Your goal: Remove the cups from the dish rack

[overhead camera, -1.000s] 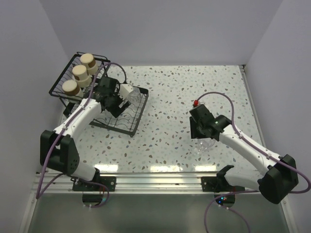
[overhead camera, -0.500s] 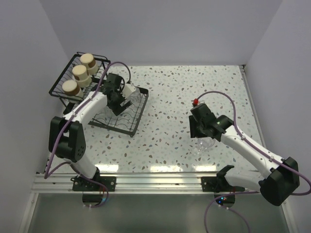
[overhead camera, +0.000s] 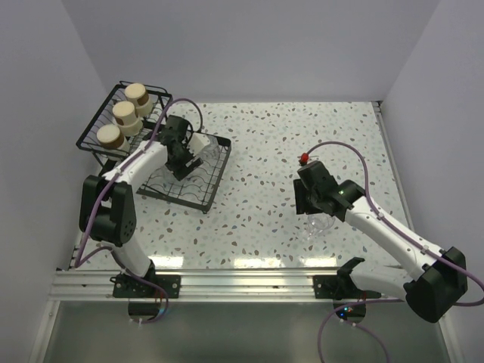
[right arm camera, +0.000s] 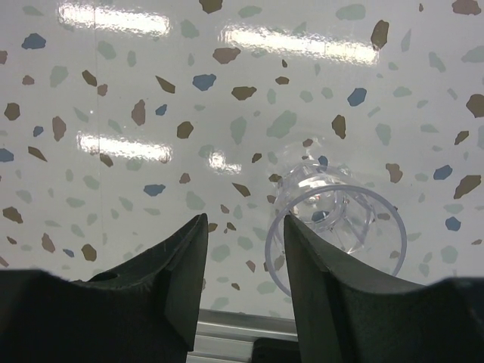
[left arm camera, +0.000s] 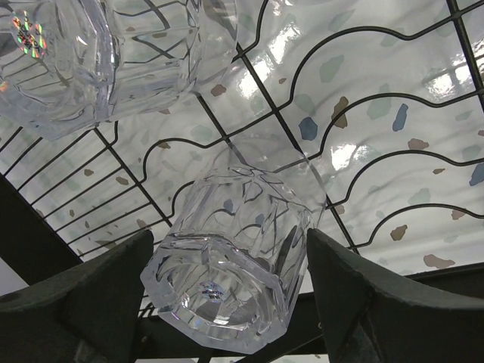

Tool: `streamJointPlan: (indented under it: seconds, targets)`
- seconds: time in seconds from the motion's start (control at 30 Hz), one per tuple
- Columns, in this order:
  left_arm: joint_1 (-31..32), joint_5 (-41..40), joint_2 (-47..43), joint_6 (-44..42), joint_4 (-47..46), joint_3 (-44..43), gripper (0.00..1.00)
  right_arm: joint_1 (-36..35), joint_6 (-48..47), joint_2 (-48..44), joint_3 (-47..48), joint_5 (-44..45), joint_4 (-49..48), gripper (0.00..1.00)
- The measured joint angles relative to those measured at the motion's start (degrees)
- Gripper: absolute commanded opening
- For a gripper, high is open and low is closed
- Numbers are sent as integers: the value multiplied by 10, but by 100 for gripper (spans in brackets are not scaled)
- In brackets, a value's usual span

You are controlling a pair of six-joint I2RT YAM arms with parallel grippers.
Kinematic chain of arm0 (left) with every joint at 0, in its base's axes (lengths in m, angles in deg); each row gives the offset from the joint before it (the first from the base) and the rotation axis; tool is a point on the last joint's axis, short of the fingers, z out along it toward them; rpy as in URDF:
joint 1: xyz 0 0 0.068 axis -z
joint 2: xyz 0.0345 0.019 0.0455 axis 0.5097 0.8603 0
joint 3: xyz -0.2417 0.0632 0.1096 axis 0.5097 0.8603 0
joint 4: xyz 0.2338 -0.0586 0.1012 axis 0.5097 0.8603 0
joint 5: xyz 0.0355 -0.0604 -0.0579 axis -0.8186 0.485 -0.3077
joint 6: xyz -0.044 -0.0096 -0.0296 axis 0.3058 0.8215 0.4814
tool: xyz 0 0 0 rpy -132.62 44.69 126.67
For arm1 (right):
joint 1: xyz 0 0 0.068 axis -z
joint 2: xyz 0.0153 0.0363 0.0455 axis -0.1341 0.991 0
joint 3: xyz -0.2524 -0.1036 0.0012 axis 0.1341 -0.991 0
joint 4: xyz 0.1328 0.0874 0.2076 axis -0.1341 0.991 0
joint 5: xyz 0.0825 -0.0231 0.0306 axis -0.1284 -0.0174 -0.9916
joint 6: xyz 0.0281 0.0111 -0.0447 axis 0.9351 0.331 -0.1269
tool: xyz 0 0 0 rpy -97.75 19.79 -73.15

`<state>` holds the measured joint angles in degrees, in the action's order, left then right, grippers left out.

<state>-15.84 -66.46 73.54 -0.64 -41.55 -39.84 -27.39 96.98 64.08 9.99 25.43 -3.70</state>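
The black wire dish rack (overhead camera: pixel 198 195) stands at the far left. Three cream cups (overhead camera: pixel 125 113) sit on its raised tier. My left gripper (overhead camera: pixel 189 160) hangs over the flat tray, open, with its fingers either side of an upside-down clear ribbed tumbler (left arm camera: pixel 238 265). I see a gap at the right finger (left arm camera: pixel 370 302). A second clear tumbler (left arm camera: pixel 98 60) stands just beyond on the tray wires (left arm camera: pixel 355 159). My right gripper (right arm camera: pixel 242 265) is open and empty low over the table. A clear cup (right arm camera: pixel 333 219) stands upright just right of its right finger and also shows in the top view (overhead camera: pixel 319 225).
The speckled table (overhead camera: pixel 265 151) is walled at the back and on both sides. A metal rail (overhead camera: pixel 249 281) runs along the near edge. The right arm's cable (overhead camera: pixel 355 162) loops above the table.
The left arm has swung in and its gripper has shifted slightly farther over the tray. The right gripper has barely moved beside the clear cup.
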Motion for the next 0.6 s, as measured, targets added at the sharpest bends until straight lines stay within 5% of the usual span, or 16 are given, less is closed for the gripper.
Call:
streamJointPlan:
  seconds: [0.17, 0.37, 0.6]
  targets:
    - [-7, 18, 1, -7, 0, -2, 61, 0, 0, -4, 0, 0, 0, 50]
    - [-9, 35, 1, -7, 12, -7, 4, 0, -4, -15, 10, 0, 2, 52]
    - [-9, 70, -5, -1, 68, -34, 0, 0, -21, -29, 49, -25, 4, 66]
